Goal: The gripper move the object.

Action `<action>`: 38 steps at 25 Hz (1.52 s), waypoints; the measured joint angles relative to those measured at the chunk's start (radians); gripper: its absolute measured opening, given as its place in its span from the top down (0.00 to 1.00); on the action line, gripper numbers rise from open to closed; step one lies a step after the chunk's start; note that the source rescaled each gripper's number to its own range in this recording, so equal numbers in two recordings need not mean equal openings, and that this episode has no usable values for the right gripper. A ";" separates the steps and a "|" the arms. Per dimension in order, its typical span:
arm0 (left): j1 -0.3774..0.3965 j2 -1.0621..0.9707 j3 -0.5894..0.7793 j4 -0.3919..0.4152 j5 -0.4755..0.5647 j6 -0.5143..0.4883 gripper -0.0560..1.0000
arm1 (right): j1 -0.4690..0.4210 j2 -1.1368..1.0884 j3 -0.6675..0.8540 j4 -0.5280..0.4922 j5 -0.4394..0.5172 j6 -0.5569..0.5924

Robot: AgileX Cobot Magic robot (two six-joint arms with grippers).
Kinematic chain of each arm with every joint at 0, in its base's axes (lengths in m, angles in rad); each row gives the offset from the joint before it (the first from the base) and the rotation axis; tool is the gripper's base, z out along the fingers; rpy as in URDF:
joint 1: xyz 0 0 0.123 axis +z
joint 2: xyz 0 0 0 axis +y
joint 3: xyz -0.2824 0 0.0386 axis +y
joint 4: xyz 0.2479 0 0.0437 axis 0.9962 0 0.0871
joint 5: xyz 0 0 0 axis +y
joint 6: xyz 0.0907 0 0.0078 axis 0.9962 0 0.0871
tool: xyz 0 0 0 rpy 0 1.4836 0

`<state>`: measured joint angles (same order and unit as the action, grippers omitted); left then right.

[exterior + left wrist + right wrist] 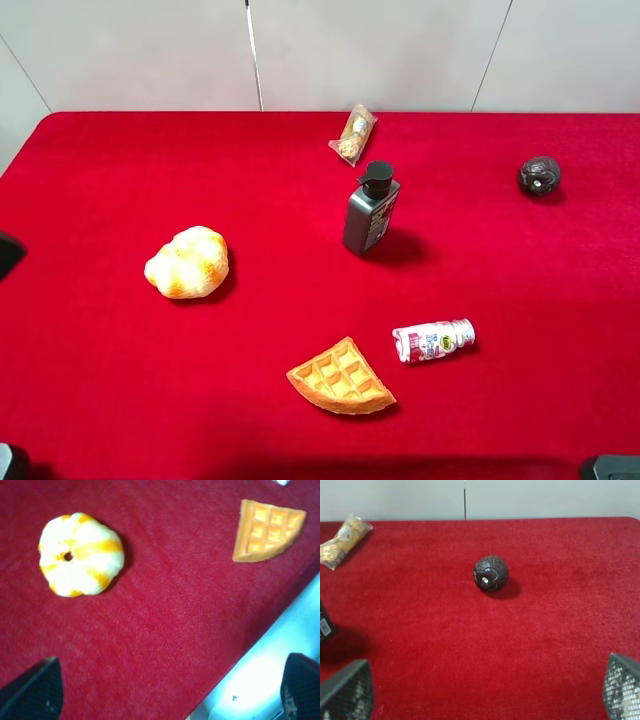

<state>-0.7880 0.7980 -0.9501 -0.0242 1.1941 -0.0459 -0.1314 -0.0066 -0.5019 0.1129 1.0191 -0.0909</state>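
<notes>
The object, a small clear bottle (433, 340) with a pink-and-white label and white cap, lies on its side on the red table (120, 380), right of centre toward the front. Neither gripper is near it. In the left wrist view my left gripper (167, 692) is open and empty, its two black fingertips (35, 690) far apart over the table's front edge. My right gripper (485, 692) is also open and empty, hovering over bare red cloth on the right side. The bottle does not show in the right wrist view.
A toy pumpkin (187, 263) lies at the left and a waffle wedge (341, 378) at the front centre beside the bottle. A dark pump bottle (370, 210) stands mid-table. A snack packet (353, 134) lies at the back. A dark ball (539, 176) sits at the back right.
</notes>
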 joint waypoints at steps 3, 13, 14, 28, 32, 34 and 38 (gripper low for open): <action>0.055 -0.054 0.036 -0.026 0.001 0.012 0.19 | 0.000 0.000 0.000 0.000 0.000 0.000; 0.407 -0.404 0.300 -0.114 -0.107 0.100 0.19 | 0.000 0.000 0.000 0.000 0.000 0.000; 0.433 -0.431 0.315 -0.114 -0.123 0.106 0.19 | 0.000 0.000 0.000 0.000 0.000 0.000; 0.696 -0.720 0.454 -0.112 -0.126 0.272 0.19 | 0.000 0.000 0.000 0.000 0.000 0.000; 0.699 -0.767 0.454 -0.112 -0.121 0.272 0.19 | 0.000 0.000 0.000 0.000 0.000 0.000; 0.699 -0.794 0.454 -0.112 -0.121 0.272 0.19 | 0.000 0.000 0.000 0.000 0.000 0.000; 0.699 -0.802 0.454 -0.109 -0.120 0.273 0.14 | 0.000 0.000 0.000 0.000 0.000 0.000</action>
<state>-0.0887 -0.0040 -0.4961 -0.1331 1.0744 0.2273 -0.1314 -0.0066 -0.5019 0.1129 1.0191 -0.0909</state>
